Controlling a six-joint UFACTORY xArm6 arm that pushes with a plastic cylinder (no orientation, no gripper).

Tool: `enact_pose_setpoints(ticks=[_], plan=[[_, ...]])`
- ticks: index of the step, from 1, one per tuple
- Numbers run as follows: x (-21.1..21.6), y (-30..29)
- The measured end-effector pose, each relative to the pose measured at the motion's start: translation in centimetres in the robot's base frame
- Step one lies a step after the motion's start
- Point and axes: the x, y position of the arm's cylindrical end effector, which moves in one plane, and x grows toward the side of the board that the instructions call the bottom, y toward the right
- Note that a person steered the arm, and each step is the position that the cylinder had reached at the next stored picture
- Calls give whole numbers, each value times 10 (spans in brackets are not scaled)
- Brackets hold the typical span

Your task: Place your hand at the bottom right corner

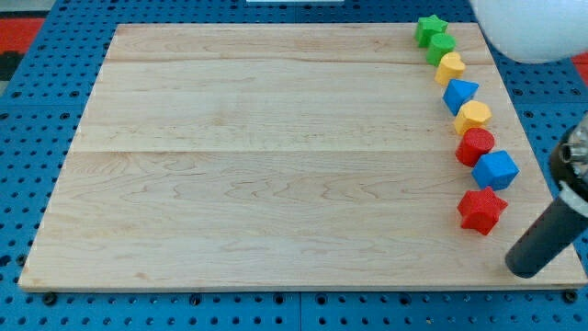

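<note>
My dark rod comes in from the view's right edge and its tip (525, 268) rests on the wooden board (276, 156) near the board's bottom right corner. A column of blocks runs down the board's right side: green star (429, 29), green block (441, 47), yellow heart (449, 67), blue block (459, 95), yellow block (473, 117), red round block (476, 145), blue cube (496, 170) and red star (481, 211). The tip is below and to the right of the red star, apart from it.
The board lies on a blue pegboard table (28, 138). A white rounded object (533, 28) fills the view's top right corner. A red patch (23, 32) shows at the top left.
</note>
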Motion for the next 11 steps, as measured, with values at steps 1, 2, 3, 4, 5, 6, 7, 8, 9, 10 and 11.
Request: enact_pose_setpoints(ticks=[1,2,3,4,5,6,7,8,9,10,11], plan=[[0,42],[0,42],[-2,54],[-9,107],[-13,106],[-13,104],[-15,51],[-15,49],[-15,49],[-15,33],[-15,29]])
